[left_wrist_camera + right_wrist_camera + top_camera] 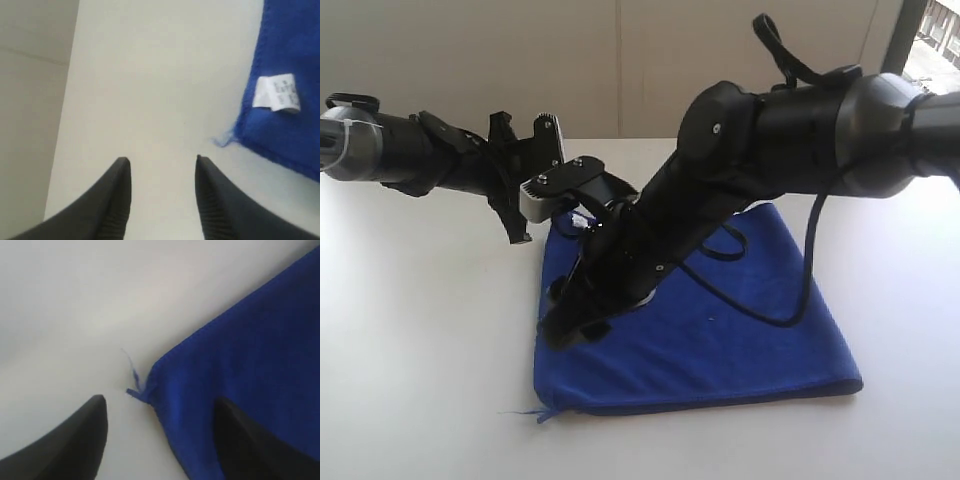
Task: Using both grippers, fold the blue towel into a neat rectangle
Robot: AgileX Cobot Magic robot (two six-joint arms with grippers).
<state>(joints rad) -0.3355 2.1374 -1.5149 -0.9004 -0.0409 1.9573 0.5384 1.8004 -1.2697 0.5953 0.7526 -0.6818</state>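
Blue towel (740,330) lies folded on table (420,350). Left gripper (160,167) parted, empty, beside labelled edge. Right gripper (160,405) parted over frayed corner.

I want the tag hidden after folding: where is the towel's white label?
Left wrist view: the white label lies on the blue towel near a frayed corner, just beside the open left gripper.

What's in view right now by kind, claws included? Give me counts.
towel: 1, blue, folded flat
tag: 1, white, on the towel
claws: 2, the left claw and the right claw, both open and holding nothing
Total: 4
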